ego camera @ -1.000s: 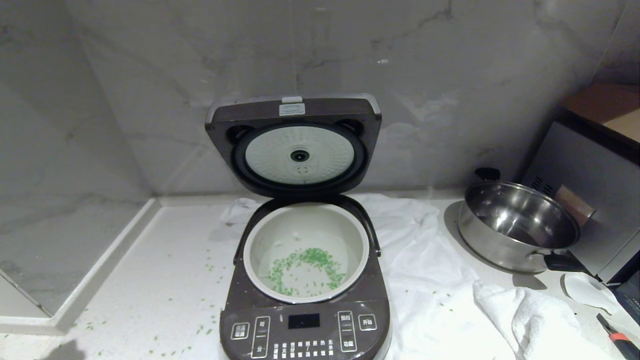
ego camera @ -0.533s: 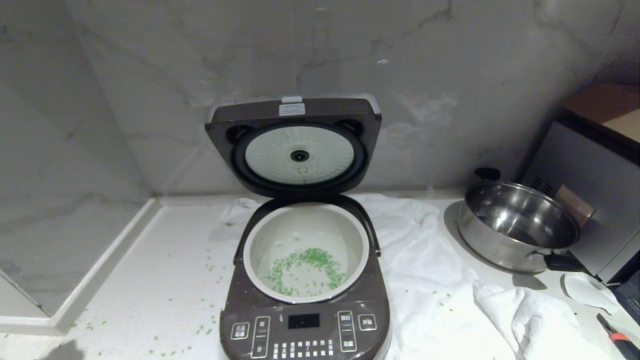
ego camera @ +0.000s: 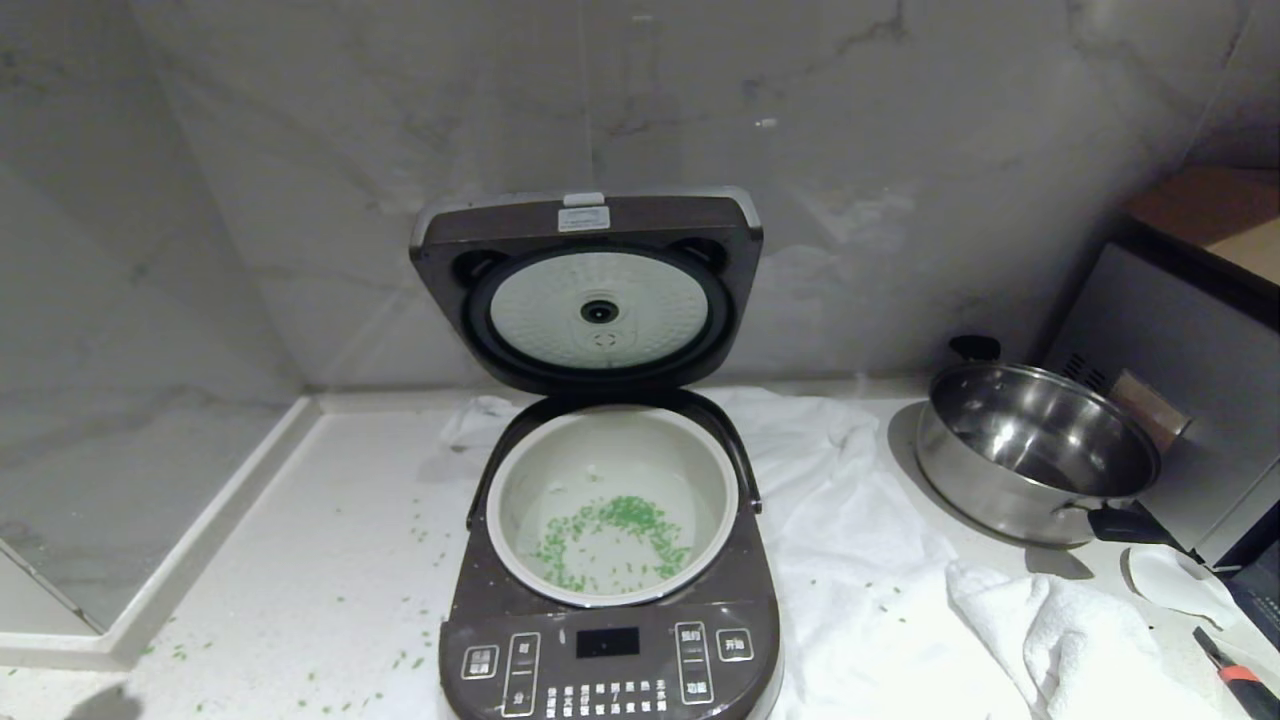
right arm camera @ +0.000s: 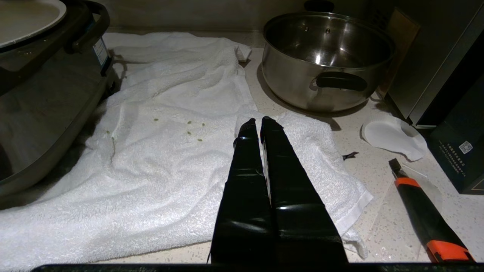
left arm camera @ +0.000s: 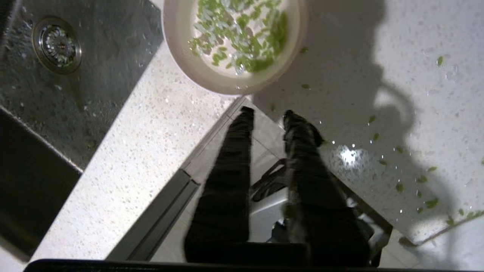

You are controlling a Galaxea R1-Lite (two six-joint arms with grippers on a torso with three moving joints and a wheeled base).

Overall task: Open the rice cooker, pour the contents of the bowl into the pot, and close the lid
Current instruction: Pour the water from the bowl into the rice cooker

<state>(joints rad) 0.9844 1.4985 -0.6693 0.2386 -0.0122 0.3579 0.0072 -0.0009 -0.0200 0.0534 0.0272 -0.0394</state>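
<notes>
the bowl (left arm camera: 232, 41) sits at the top centre of the left wrist view on the speckled counter (left arm camera: 124, 151), holding green contents (left arm camera: 242, 30) in water, with a sink drain (left arm camera: 56, 43) at the upper left. the left gripper (left arm camera: 266, 115) hovers just short of the bowl's rim, jaws narrowly parted and holding nothing. in the head view the rice cooker (ego camera: 610, 560) fills the lower centre, its lid (ego camera: 590, 290) raised upright behind and the pot (ego camera: 612, 505) open, some green bits already lying inside. the right gripper (right arm camera: 259, 124) rests over the white towel (right arm camera: 170, 151) with jaws pressed together, near the steel pan (right arm camera: 325, 56).

the likely risks: the gap looks too slim to straddle the rim, so the fingers could nudge the bowl towards the sink. a thin pinch on a wet rim could slip mid-carry, spilling water and adding to the green bits scattered on the counter.
</notes>
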